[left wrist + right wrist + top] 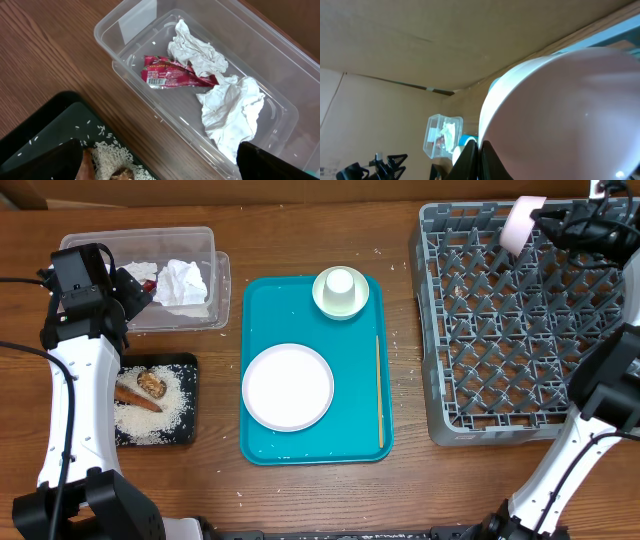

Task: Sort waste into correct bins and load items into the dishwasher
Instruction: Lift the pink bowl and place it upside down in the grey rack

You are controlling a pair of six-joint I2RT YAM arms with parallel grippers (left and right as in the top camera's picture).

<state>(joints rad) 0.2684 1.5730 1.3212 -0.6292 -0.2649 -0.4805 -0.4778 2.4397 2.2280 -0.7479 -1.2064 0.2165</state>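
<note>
Overhead view: bright, even light from above; shadows short and soft. The white plate (288, 387) is near blown out, without detail. Left wrist view: sharp; pale glare on the clear bin (137, 22) wall. Right wrist view: the pink cup (560, 115) fills much of the right side of the frame, out of focus, with small specular spots lower right; background soft.

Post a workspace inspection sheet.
Surface: wooden table, stray rice grains near the teal tray.
Job's things: white plate, green bowl with a white cup in it, chopstick on the tray; grey dish rack empty; pink cup above its far corner.
Clutter: tissues and red wrapper in the clear bin; rice and food scraps in the black tray.
Grippers: left gripper open over the clear bin; right gripper shut on the pink cup.
Cables: black cable at the table's left edge.
Surroundings: cardboard wall.
</note>
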